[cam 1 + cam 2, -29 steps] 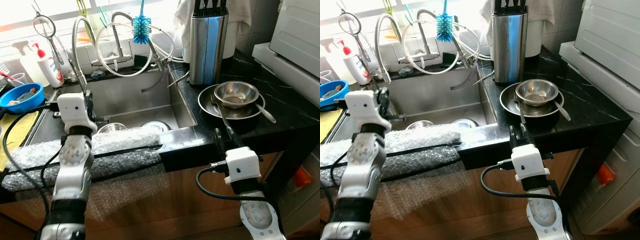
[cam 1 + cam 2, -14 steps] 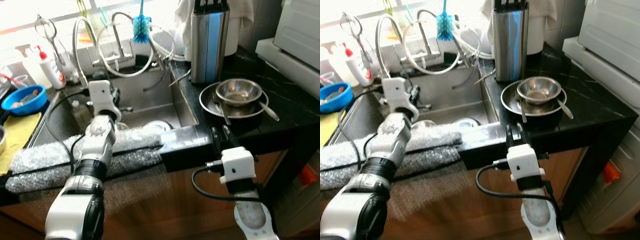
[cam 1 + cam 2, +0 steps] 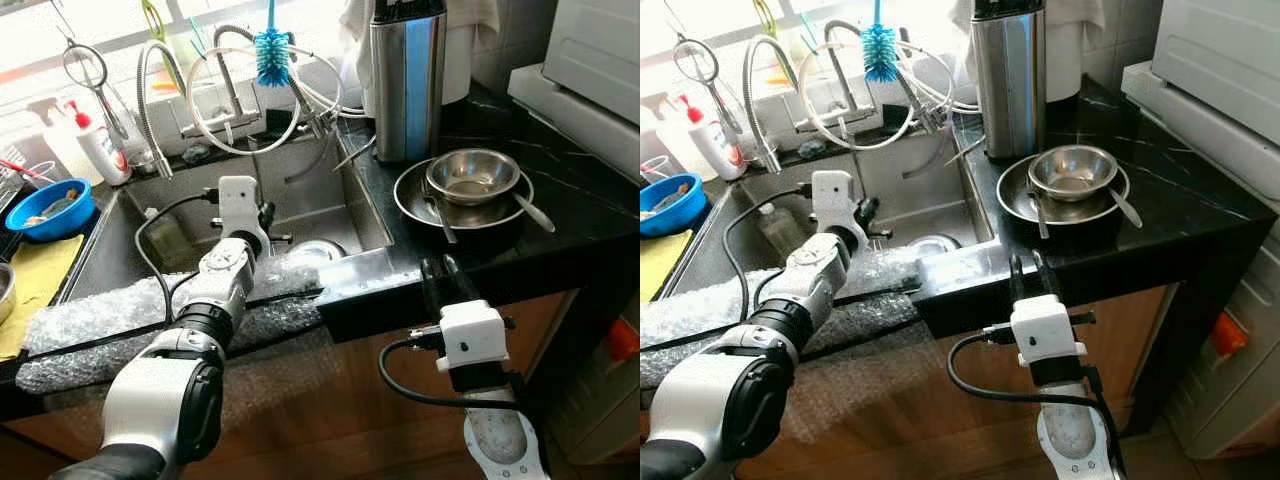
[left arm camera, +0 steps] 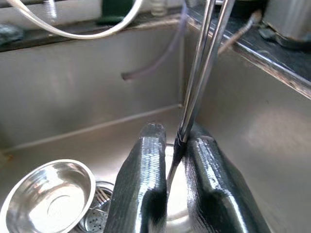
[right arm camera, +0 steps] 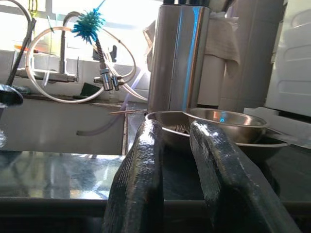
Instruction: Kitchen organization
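Left gripper (image 4: 174,133) out over the sink (image 3: 330,195), beyond the bubble-wrap padding (image 3: 110,315) on the front rim; fingers (image 4: 146,165) drawn in to a narrow gap and apparently pinching the lower end of a thin metal utensil (image 4: 199,73) of two parallel rods. Long axis of the utensil running up and away from the fingers toward the far right corner of the sink. Below the fingers, on the sink floor: a small steel bowl (image 4: 48,199), mouth up, just beside the drain strainer (image 4: 95,218).

Right gripper (image 5: 175,126) low at the front edge of the black bench (image 3: 580,215), fingers slightly parted and holding nothing, aimed level across the benchtop at the steel plate (image 3: 415,205) carrying a second bowl (image 3: 472,180) and a spoon (image 3: 535,215), with the knife block (image 3: 405,80) behind. Plate stack near the right gripper, straight ahead and slightly above; well apart from the left gripper.

Judged next move: letting go of the held utensil over the sink; sink wall and raised bench edge between fingers and bench.

Unclear: what kind of utensil this is, upper end cut off in the left wrist view; firmness of the pinch; left fingers hidden behind the wrist housing in the head views; nearer part of the sink floor hidden by the arm and padding.
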